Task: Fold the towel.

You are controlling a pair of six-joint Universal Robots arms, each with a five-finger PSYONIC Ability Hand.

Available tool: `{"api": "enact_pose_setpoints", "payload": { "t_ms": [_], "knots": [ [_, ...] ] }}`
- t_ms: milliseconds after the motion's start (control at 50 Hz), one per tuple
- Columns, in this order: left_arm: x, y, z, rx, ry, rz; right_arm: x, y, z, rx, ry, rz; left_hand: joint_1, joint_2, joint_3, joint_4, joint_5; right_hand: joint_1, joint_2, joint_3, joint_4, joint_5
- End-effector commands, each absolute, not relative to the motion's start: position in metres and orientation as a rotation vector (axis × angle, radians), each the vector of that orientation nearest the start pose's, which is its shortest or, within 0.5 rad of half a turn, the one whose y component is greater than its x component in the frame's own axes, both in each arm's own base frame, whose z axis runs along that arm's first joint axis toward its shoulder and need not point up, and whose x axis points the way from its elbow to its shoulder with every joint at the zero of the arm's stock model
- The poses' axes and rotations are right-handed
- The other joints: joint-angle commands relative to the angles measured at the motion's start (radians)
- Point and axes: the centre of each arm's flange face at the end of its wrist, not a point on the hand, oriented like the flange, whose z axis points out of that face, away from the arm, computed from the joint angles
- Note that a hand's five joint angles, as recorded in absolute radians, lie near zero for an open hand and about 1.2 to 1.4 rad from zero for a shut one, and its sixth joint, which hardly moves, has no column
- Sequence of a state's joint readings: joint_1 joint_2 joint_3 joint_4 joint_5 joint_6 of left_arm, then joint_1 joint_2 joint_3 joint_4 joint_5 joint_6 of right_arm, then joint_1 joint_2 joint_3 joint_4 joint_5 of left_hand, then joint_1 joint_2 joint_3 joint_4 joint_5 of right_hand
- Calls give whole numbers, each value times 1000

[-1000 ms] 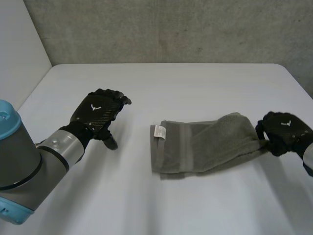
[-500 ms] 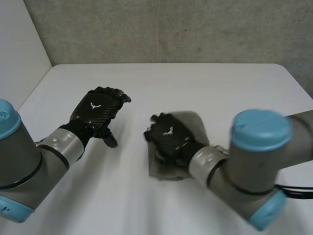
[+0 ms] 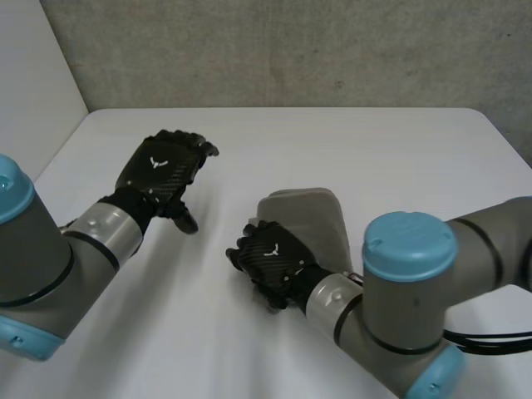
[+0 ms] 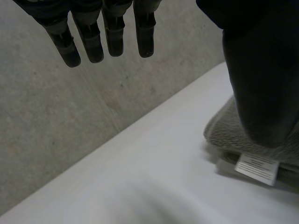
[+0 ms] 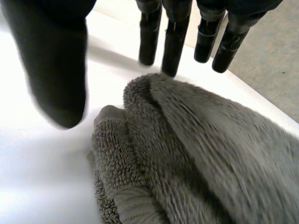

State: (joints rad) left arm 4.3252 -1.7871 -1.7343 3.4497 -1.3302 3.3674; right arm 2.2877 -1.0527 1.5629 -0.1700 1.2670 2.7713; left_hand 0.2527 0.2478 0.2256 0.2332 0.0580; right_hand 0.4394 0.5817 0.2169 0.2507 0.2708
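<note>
- Head view: folded towel (image 3: 312,218) on table (image 3: 357,141), right hand (image 3: 270,264) at its left edge.
- Right wrist view: fingers (image 5: 174,46) straight, spread, nothing pinched.
- Left hand (image 3: 162,179) well apart, fingers loose; its wrist view shows the towel's tag (image 4: 256,169).

The towel (image 3: 309,218) is grey-green terry, doubled over into a short, thick bundle that lies flat on the white tabletop (image 3: 349,141), near its middle. Its near end sits under my right hand (image 3: 270,262). The top layer bulges in a rounded fold, and a small white label (image 4: 256,169) sticks out at one edge.
</note>
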Motion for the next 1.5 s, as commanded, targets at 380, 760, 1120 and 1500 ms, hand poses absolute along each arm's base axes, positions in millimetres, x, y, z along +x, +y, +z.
{"api": "enact_pose_setpoints", "payload": {
  "t_ms": [380, 760, 1120, 1500],
  "knots": [
    [-362, -249, 205, 990, 2641, -2394, 246, -267, 196, -730, 2133, -1663, -63, -58, -51, -59, -43, -265, -407, -42, -76, -271],
    [-364, -232, 126, 1079, 2840, -2041, 269, -285, 147, -581, 2198, -1434, -63, -58, -51, -59, -43, -265, -407, -42, -76, -271],
    [-339, -217, 115, 1051, 2895, -1895, 297, -266, 116, -660, 2204, -1311, -66, -61, -51, -59, -45, -265, -407, -42, -76, -271],
    [-314, -239, 225, 827, 2614, -2315, 283, -267, 240, -623, 2003, -1700, -66, -61, -51, -59, -45, -265, -407, -42, -76, -271]
  ]
}}
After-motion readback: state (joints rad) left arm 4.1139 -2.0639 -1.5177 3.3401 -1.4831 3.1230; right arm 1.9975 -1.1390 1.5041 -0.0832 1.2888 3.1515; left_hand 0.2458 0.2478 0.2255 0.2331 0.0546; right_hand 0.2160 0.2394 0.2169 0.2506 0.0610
